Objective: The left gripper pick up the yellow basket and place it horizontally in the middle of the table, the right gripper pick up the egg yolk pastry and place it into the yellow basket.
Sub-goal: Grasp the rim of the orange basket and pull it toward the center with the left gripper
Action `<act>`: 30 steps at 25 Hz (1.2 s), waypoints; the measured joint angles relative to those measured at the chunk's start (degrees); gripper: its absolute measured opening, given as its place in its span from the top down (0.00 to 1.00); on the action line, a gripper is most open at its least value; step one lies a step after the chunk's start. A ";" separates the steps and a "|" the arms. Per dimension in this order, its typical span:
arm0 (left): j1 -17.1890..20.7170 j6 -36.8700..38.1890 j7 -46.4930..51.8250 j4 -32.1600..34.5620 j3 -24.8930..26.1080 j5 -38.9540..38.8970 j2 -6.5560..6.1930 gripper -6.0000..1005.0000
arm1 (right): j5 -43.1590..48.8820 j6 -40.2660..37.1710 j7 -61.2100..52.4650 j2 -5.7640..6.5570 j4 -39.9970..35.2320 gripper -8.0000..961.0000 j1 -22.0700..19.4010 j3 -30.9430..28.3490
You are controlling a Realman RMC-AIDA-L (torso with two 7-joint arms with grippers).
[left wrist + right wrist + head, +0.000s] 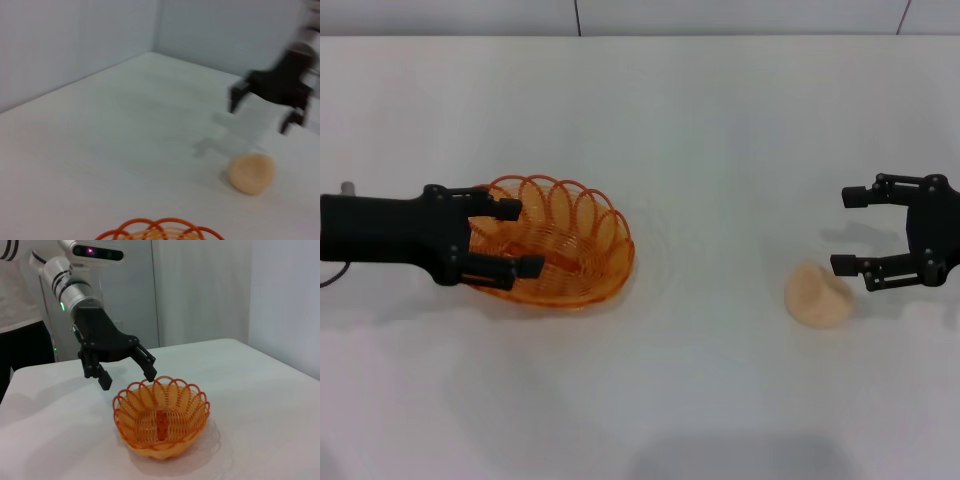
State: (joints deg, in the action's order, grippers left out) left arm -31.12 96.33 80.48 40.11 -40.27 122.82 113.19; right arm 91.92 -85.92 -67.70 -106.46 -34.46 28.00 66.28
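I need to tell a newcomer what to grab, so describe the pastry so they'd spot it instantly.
On the white table, look toward the robot's right side, just beside the open right gripper. The pastry is a small pale peach dome, solid and matte, unlike the larger orange wire basket under the left gripper.

bright, even overhead light, soft shadows, one blurred view

the table is evenly lit with no glare; faint shadows lie under the yellow basket and the egg yolk pastry. in the left wrist view the right gripper is smeared by motion blur.
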 joint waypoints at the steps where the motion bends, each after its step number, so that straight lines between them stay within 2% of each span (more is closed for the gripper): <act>1: 0.33 0.19 4.22 2.57 -0.21 0.22 0.57 0.12 | 0.01 -0.01 0.05 -0.05 -0.16 0.11 -0.16 0.00; 4: 1.49 0.70 15.37 10.38 -1.13 1.58 2.00 0.12 | 0.02 -0.02 0.72 -0.30 -0.40 0.11 -0.37 -0.01; 8: 2.43 4.43 28.75 19.81 -1.73 3.98 3.15 0.12 | 0.02 -0.10 1.45 -0.57 -0.44 0.11 -0.68 -0.01; 12: 2.31 7.01 42.57 27.33 -1.81 6.75 3.18 0.12 | 0.02 -0.10 2.58 -0.77 -0.44 0.11 -1.13 -0.01; 16: 0.28 6.63 54.76 32.08 -2.05 14.42 2.54 0.12 | 0.02 -0.12 3.49 -1.18 -0.47 0.12 -1.22 0.01; 19: -1.81 5.24 59.85 32.53 -2.54 21.39 2.27 0.12 | 0.02 -0.12 3.99 -1.33 -0.51 0.12 -1.22 0.15; 22: -3.72 3.46 61.68 31.98 -3.18 27.21 2.53 0.12 | 0.01 -0.01 4.38 -1.54 -0.52 0.12 -1.19 0.18; 27: -4.80 -0.11 62.52 29.04 -3.69 29.48 2.69 0.12 | 0.01 0.12 4.44 -2.20 -1.02 0.12 -1.01 0.31; 30: -5.94 -4.30 62.48 22.81 -5.85 29.85 2.46 0.12 | 0.01 0.29 4.62 -2.60 -1.23 0.12 -1.14 0.33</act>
State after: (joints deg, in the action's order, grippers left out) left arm -37.06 92.03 142.96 62.91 -46.12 152.67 115.65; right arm 91.93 -85.64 -63.08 -109.06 -35.69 26.86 66.61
